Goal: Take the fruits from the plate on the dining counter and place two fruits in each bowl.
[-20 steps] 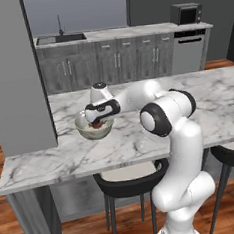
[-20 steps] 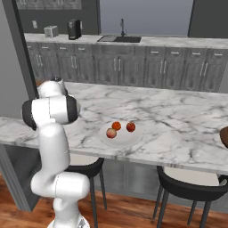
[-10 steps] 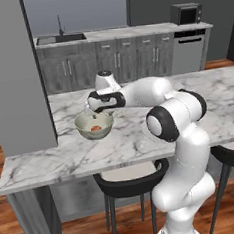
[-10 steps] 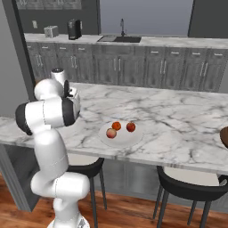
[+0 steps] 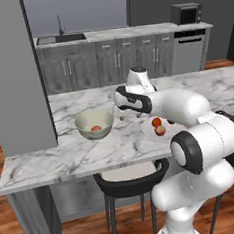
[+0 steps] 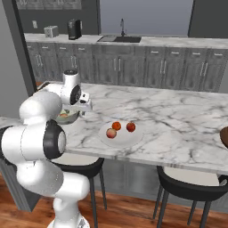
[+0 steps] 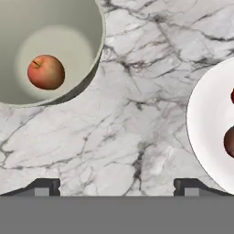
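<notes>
While jaws stand apart and empty:
Gripper (image 7: 117, 185): bottom centre, over bare marble.
Fruit (image 7: 45, 71): upper left, inside pale bowl (image 7: 98, 27).
Plate (image 7: 203, 132): right edge.

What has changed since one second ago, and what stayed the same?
The claw left the pale bowl, where it was one second ago, and moved over the counter towards the plate. It carries nothing. One fruit remains in the bowl; three fruits stayed on the plate.
</notes>
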